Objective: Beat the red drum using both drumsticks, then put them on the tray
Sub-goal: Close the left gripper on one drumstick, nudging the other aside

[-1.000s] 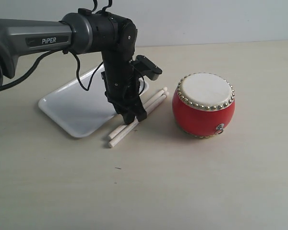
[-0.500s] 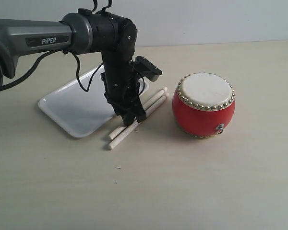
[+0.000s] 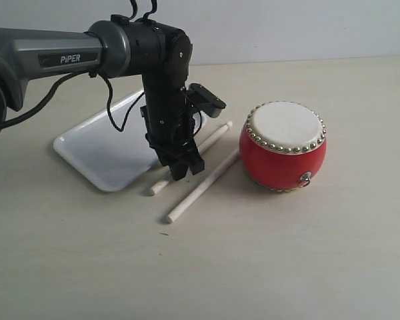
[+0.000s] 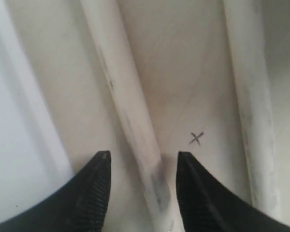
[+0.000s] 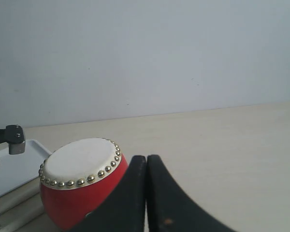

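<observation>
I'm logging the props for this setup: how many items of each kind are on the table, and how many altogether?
Red drum: 1
Drumsticks: 2
White tray: 1
Total: 4

The exterior camera looks from high at the front down over the table [image 3: 287,267] toward the far wall [image 3: 287,27]. The left wrist camera points straight down, very close above the drumsticks [image 4: 130,111]. The right wrist camera sits low, facing the red drum [image 5: 79,186] and the same wall. The exterior view also shows this drum.
</observation>
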Controlling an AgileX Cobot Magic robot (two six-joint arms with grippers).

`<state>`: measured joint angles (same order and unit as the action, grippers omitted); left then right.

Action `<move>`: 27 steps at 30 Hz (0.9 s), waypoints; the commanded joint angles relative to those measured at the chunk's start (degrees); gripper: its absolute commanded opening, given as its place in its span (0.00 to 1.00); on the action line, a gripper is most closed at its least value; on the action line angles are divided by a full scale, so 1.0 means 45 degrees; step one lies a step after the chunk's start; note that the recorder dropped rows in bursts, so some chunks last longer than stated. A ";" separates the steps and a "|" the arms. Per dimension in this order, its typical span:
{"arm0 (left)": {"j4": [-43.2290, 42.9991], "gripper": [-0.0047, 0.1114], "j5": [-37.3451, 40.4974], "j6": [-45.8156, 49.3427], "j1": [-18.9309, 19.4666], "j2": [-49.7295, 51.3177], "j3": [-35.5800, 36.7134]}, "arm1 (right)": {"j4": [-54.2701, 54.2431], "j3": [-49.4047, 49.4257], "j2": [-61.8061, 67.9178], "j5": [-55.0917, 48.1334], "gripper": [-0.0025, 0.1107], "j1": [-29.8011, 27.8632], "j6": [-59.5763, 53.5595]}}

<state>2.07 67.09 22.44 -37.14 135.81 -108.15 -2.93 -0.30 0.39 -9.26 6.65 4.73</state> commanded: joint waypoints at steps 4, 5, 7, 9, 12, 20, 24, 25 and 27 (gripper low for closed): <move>0.0371 0.41 -0.0110 0.0064 -0.0012 -0.0144 0.0008 | 0.0017 0.0067 -0.0086 0.0135 0.02 0.0012 -0.0008; 0.0371 0.41 -0.0176 0.0064 -0.0012 -0.0144 0.0008 | 0.0017 0.0067 -0.0086 0.0135 0.02 0.0012 -0.0008; 0.0371 0.41 -0.0271 0.0064 -0.0012 -0.0113 0.0008 | 0.0017 0.0067 -0.0086 0.0135 0.02 0.0012 -0.0008; 0.0371 0.41 -0.0299 0.0064 -0.0012 -0.0034 0.0008 | 0.0017 0.0067 -0.0086 0.0135 0.02 0.0012 -0.0008; 0.0371 0.41 -0.0299 0.0064 -0.0012 0.0099 0.0008 | 0.0017 0.0067 -0.0086 0.0135 0.02 0.0012 -0.0008; 0.0371 0.41 -0.0350 0.0064 -0.0012 0.0177 0.0008 | 0.0017 0.0067 -0.0086 0.0135 0.02 0.0012 -0.0008; 0.0371 0.41 -0.0453 0.0064 -0.0012 0.0197 0.0008 | 0.0017 0.0067 -0.0086 0.0135 0.02 0.0012 -0.0008; 0.0371 0.41 -0.0453 0.0064 -0.0012 0.0197 0.0008 | 0.0017 0.0067 -0.0086 0.0135 0.02 0.0012 -0.0008; 0.0371 0.41 -0.0453 0.0064 -0.0012 0.0197 0.0008 | 0.0017 0.0067 -0.0086 0.0135 0.02 0.0012 -0.0008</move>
<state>3.33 65.49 22.66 -37.14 136.40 -108.15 -2.93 -0.30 0.39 -9.26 6.65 4.73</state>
